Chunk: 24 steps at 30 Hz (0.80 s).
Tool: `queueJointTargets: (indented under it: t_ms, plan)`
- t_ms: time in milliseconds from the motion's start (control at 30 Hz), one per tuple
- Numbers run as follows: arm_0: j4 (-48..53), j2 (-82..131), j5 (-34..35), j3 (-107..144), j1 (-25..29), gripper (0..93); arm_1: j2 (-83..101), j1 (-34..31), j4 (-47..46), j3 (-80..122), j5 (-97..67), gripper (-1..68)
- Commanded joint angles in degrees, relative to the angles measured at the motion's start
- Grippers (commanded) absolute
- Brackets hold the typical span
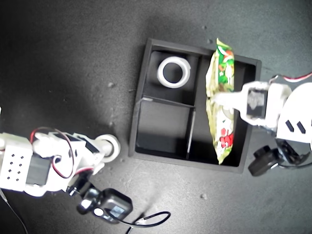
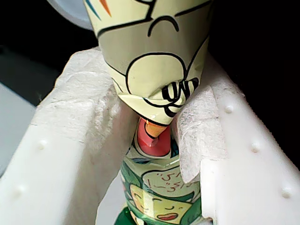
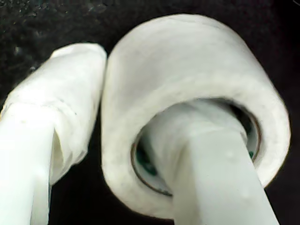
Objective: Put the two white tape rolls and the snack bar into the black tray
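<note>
Both end effectors clamp: first snack bar, second tape roll.

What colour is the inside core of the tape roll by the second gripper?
Greenish, inside the white tape roll; the second wrist view shows it best.

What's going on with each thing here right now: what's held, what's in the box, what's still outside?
snack bar: pinched in my first gripper, over the black tray's long compartment.
wider tape roll: lying flat in a tray compartment, untouched.
smaller tape roll: outside the tray, one finger of my second gripper through its hole.
black tray: open, one small compartment bare.
</note>
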Motion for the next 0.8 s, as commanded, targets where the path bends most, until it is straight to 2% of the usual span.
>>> queueJointTargets:
  t_ms: [0,133,233,267,367,500,600,667,767]
  plan:
    - [10.28,3.25,1.49,-8.44,0.09,0.2,0.44,0.79,-0.18,0.18,0.26,-0.4]
    - [22.24,7.82,6.68,-20.83,-0.88,0.2,1.41,0.7,5.45,-0.88,-0.97,1.3]
    - [27.77,8.53,11.69,-30.23,-3.52,0.2,1.41,-1.23,12.39,-5.36,-2.64,13.9]
    - [28.74,7.91,13.36,-33.4,-4.48,0.2,1.41,-1.93,14.77,-7.12,-3.08,16.3]
    - [30.15,3.16,17.58,-42.8,-6.68,0.2,1.49,-3.78,22.41,-13.01,-3.52,17.2]
    - [30.5,-8.61,21.71,-54.76,-8.35,0.3,1.49,-2.81,32.61,-23.64,2.46,15.3]
    - [31.46,-18.54,22.94,-62.93,-9.4,0.8,2.2,1.32,39.9,-31.11,17.67,8.2]
    - [33.84,-24.61,22.85,-68.47,-9.67,1.7,6.68,4.04,41.31,-29.62,29.62,-0.3]
    - [39.55,-31.64,21.01,-75.76,-10.02,2.0,17.4,4.83,40.34,-22.68,39.64,-0.4]
